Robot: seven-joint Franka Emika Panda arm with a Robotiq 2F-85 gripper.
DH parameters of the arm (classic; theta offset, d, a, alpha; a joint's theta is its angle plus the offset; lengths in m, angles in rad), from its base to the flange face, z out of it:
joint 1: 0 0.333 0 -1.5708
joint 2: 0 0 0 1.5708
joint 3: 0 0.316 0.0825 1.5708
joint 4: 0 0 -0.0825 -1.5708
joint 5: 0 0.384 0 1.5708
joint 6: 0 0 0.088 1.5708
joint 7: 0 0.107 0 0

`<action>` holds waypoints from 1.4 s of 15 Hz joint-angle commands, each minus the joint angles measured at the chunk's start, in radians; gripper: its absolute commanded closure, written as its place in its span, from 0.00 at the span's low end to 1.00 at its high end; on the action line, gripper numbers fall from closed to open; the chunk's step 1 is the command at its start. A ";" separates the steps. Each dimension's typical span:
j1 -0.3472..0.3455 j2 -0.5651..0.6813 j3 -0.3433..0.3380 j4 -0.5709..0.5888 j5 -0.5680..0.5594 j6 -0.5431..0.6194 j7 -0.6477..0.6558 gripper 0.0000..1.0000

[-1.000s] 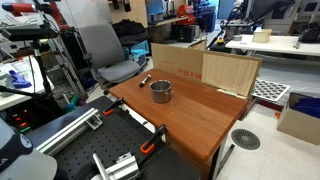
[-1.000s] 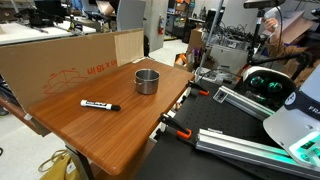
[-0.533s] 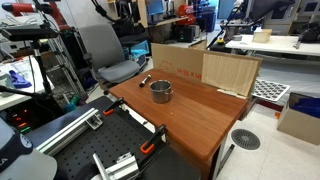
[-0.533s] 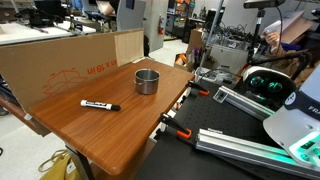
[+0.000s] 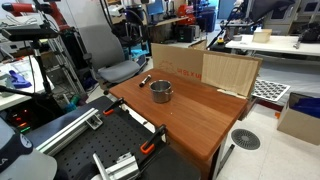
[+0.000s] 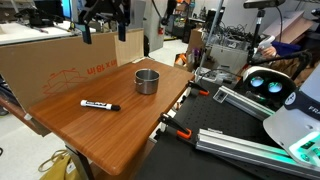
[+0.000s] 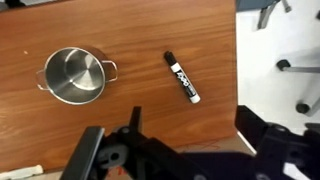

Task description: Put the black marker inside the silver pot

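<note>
The black marker (image 7: 182, 77), white with a black cap, lies flat on the wooden table (image 7: 120, 30), a short gap from the silver pot (image 7: 75, 76). The pot stands upright and empty, with two small handles. In both exterior views the marker (image 6: 99, 105) (image 5: 145, 80) and the pot (image 6: 147, 81) (image 5: 161, 91) lie apart near the cardboard wall. My gripper (image 7: 185, 150) hangs high above the table (image 6: 103, 28), over the cardboard side. Its jaws are spread wide with nothing between them.
A cardboard wall (image 6: 60, 60) stands along the table's far edge. Orange clamps (image 6: 175, 125) grip the black board's edge next to the table, beside metal rails. An office chair (image 5: 110, 50) stands past the table's end. The floor drops off beyond the table edge (image 7: 280, 60).
My gripper has come into sight at the top of both exterior views, above the cardboard wall. The marker and the pot have not moved.
</note>
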 commanded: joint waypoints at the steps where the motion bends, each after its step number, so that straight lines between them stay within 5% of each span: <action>1: 0.045 0.125 -0.035 0.110 -0.061 -0.044 0.058 0.00; 9: 0.167 0.365 -0.141 0.267 -0.255 -0.162 0.146 0.00; 21: 0.237 0.559 -0.153 0.422 -0.320 -0.186 -0.012 0.00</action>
